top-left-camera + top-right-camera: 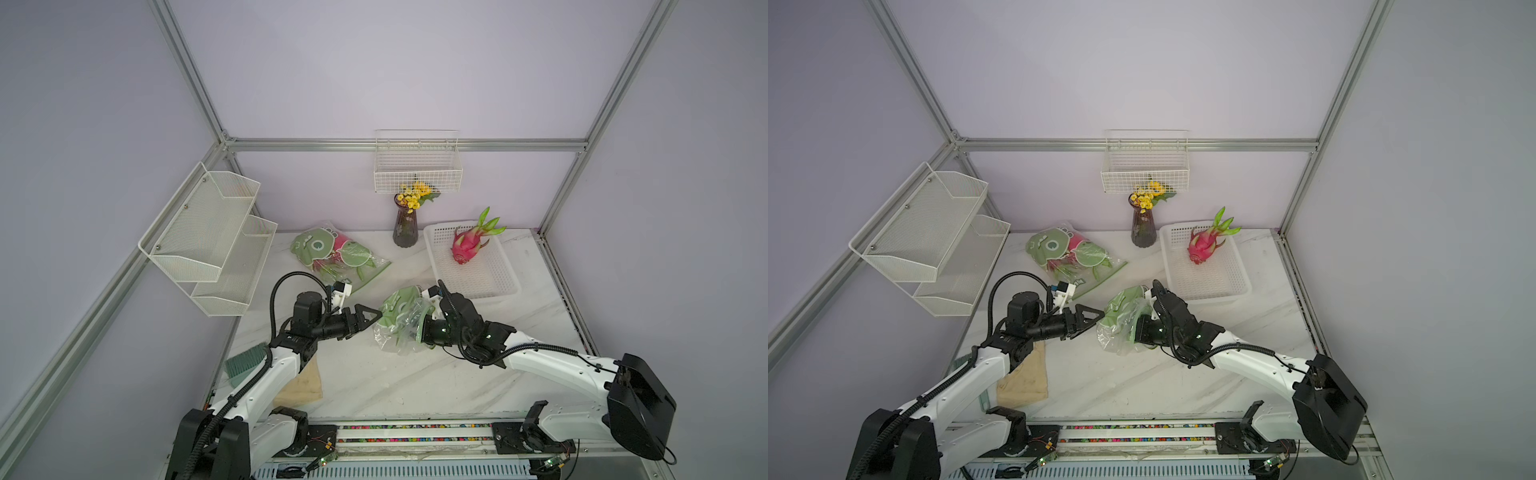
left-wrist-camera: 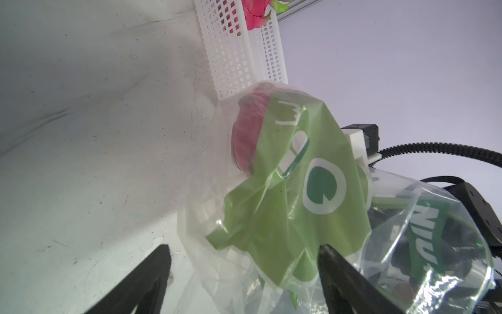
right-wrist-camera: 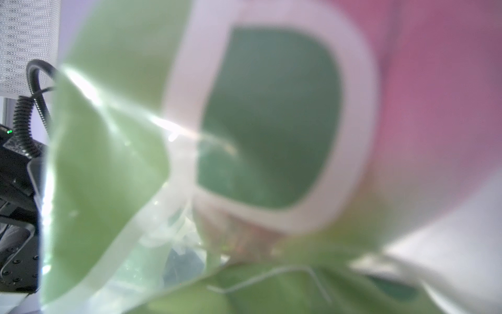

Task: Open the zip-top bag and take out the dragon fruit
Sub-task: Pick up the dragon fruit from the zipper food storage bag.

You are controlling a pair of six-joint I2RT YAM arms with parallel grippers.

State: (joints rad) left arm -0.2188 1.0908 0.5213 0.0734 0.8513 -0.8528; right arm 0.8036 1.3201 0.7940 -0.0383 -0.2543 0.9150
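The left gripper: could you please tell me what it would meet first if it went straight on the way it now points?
Most likely the nearer zip-top bag: the left gripper, jaws open, points at its green-printed side. The dragon fruit lies behind the film, but the depth is unclear.

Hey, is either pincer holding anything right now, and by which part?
The left pincer is open, holding nothing. The right pincer is shut deep inside the zip-top bag, hidden by plastic; whether it grips the dragon fruit there cannot be told.
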